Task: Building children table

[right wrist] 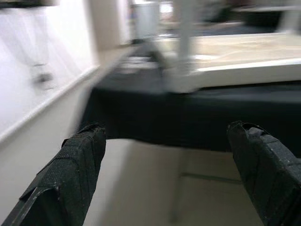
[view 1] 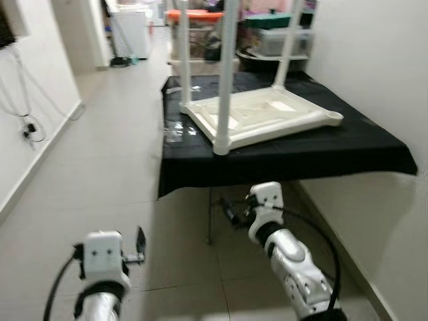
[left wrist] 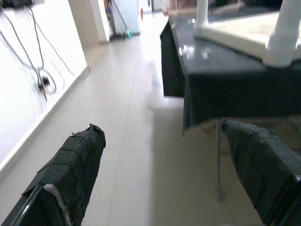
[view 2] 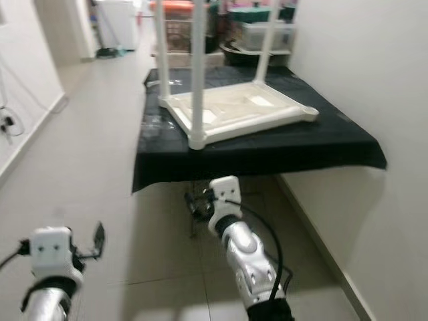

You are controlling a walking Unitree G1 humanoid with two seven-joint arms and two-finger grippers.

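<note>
A white plastic children's table (view 1: 267, 117) lies upside down on a work table draped in black cloth (view 1: 321, 150). Three white legs (view 1: 226, 73) stand up from its underside. The fourth corner (view 1: 332, 119), near the right wall, carries no leg. Both my arms are held low in front of the work table. My left gripper (view 1: 137, 247) hangs over the floor to the left, open (left wrist: 160, 127) with nothing between its fingers. My right gripper (view 1: 234, 210) sits just below the cloth's front edge, also open (right wrist: 165, 126) and empty.
A white wall (view 1: 374, 60) runs close along the right of the work table. On the left, a tiled corridor (view 1: 107, 147) leads away past a wall with hanging cables (view 1: 27, 127). Storage boxes (view 1: 281, 37) and clutter stand behind the table. Clear plastic (view 1: 177, 130) lies on the cloth.
</note>
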